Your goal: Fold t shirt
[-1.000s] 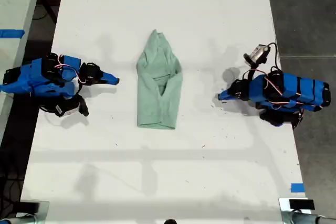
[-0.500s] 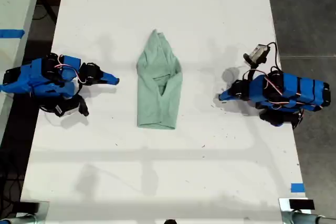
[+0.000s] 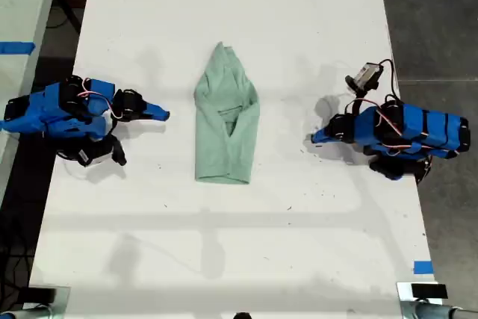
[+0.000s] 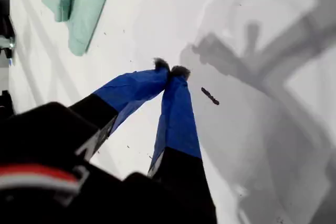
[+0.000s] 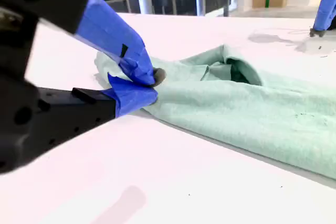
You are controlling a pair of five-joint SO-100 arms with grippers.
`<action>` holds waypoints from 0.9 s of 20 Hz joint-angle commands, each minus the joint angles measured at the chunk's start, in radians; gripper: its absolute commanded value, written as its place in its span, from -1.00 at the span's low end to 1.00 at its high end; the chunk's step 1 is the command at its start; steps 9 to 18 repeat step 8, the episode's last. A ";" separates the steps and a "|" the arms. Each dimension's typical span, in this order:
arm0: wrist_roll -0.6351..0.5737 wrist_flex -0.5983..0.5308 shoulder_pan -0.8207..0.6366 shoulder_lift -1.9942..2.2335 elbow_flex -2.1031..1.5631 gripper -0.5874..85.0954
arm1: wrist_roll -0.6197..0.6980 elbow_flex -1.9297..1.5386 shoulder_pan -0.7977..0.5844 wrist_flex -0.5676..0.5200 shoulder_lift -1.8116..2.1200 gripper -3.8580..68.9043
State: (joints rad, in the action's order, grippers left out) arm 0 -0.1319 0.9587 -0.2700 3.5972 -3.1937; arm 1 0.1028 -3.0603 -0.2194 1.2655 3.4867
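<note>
Evidently nothing has been moved over the last second: the white table [image 3: 299, 244], the t shirt [image 3: 224, 125] and both arms are found exactly where they were, so a pause is indicated rather than a step in progress.

The t shirt is laid flat in the middle of the table as a narrow, wrinkled strip, with its pointed end toward the exterior view's top and its squarer end toward the bottom. It is touched by nothing.

One arm [image 3: 67, 113] is parked on the table to the exterior view's left of the t shirt and the other arm [image 3: 403, 132] to its right. Both are pointed at the cloth but kept apart from it, the first-named being the nearer.

My first gripper [image 4: 169, 70] is seen with its fingertips pressed together on nothing, the t shirt lying well beyond it. My second gripper [image 5: 151, 85] is likewise pressed together just short of the cloth's edge, and no fabric appears to be pinched.

Since the garment is already narrowed lengthwise and has been left untouched, either the fold is judged finished or one last end-to-end fold has not yet been started
</note>
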 commanded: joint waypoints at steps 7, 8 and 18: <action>0.020 0.002 -0.008 0.006 -0.005 -0.99 | -0.023 -0.057 -0.003 -0.005 0.014 -0.84; 0.020 0.002 -0.008 0.006 -0.005 -0.99 | -0.021 -0.057 -0.003 -0.006 0.014 -0.84; 0.020 0.002 -0.008 0.006 -0.005 -0.99 | -0.021 -0.057 -0.003 -0.006 0.014 -0.84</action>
